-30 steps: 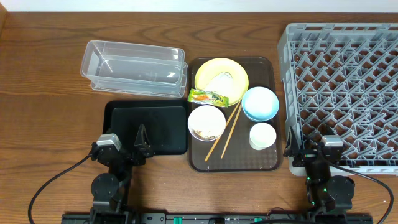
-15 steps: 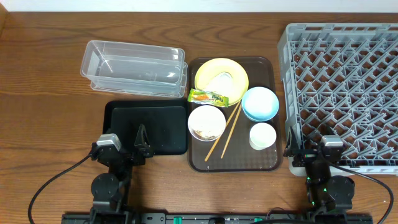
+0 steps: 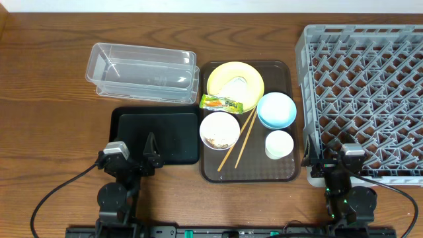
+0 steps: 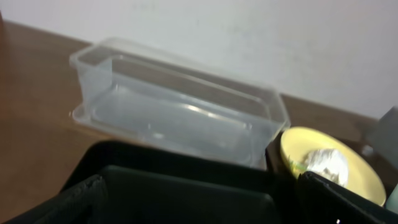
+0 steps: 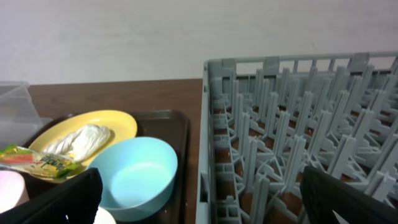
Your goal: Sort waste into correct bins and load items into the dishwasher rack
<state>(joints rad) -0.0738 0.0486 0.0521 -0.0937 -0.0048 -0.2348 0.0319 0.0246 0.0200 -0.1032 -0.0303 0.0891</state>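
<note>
Left hand point(image 3: 132, 153) parked low, fingers spread wide, empty; right hand point(image 3: 329, 158) likewise.

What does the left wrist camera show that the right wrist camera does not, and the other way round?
Only the left wrist view shows part of the black tray and nearly all of the clear tub. Only the right wrist view clearly shows the dishwasher rack, the light blue bowl and the printed wrapper. Both show the yellow plate with crumpled white paper on it.
</note>
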